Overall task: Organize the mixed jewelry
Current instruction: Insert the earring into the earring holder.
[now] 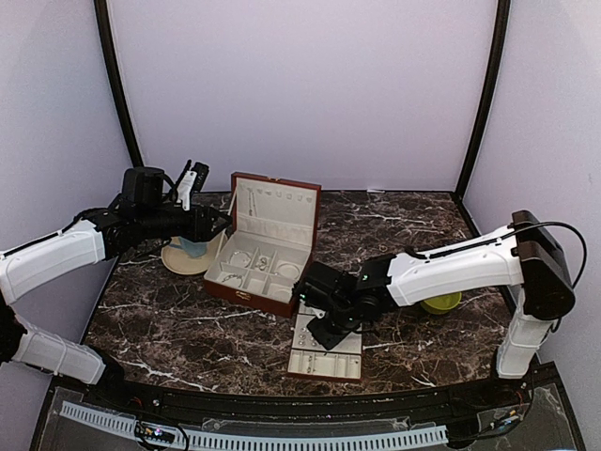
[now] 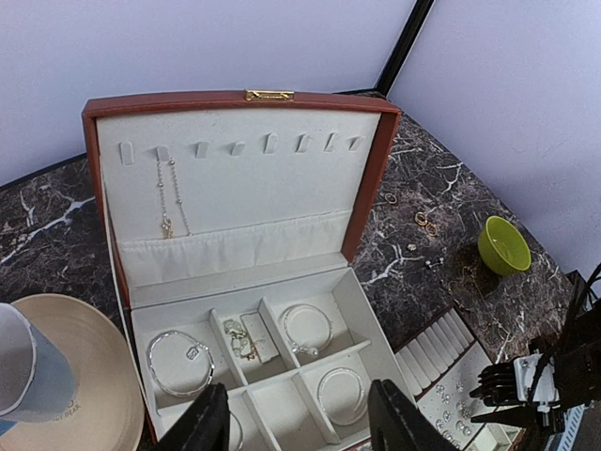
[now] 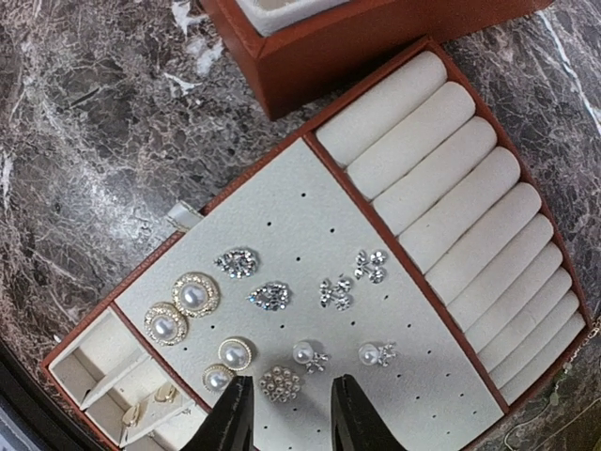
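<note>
Box [image 2: 371, 188]: lid up, chain [image 2: 169, 197] hanging inside; bracelets [image 2: 178, 362] in compartments.
Tray [image 3: 282, 207]: stud earrings [image 3: 194, 294] on pad.
Left end effector [image 2: 300, 423]: spread, empty, above box.
Right end effector [image 3: 291, 413]: parted, empty, above studs.

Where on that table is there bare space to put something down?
Front left, the marble between the box and the near edge is bare. Behind the right arm, right of the box lid, mostly open, but a few loose rings lie near the green bowl. Crowded: between box and tray, under the right gripper.
</note>
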### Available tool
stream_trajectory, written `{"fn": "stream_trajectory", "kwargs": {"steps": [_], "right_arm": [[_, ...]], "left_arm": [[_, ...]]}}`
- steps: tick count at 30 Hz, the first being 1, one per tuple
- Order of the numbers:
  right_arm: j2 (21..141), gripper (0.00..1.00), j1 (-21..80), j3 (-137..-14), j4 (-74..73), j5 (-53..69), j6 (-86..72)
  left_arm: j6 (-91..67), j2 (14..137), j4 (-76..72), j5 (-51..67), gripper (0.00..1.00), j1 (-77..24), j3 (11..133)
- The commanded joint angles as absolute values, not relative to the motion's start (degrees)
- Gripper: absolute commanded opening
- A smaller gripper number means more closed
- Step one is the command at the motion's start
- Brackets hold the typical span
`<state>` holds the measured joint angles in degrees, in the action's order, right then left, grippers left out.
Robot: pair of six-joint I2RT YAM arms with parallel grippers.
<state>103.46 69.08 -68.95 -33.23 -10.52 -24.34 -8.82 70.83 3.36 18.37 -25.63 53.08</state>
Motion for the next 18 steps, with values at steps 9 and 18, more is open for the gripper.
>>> {"fn": "stream_trajectory", "kwargs": {"steps": [9, 18], "right_arm": [[97.69, 0.20, 66.30, -64.70, -28.16, -6.26, -26.17], [100.04, 0.10, 66.23, -64.42, -26.31, -3.90, -26.80]], "left_arm": [[-8.88, 70.58, 2.46, 17.91, 0.53, -25.40, 52.16], [-8.89, 70.66, 2.36, 17.89, 0.53, -25.40, 52.12]]}}
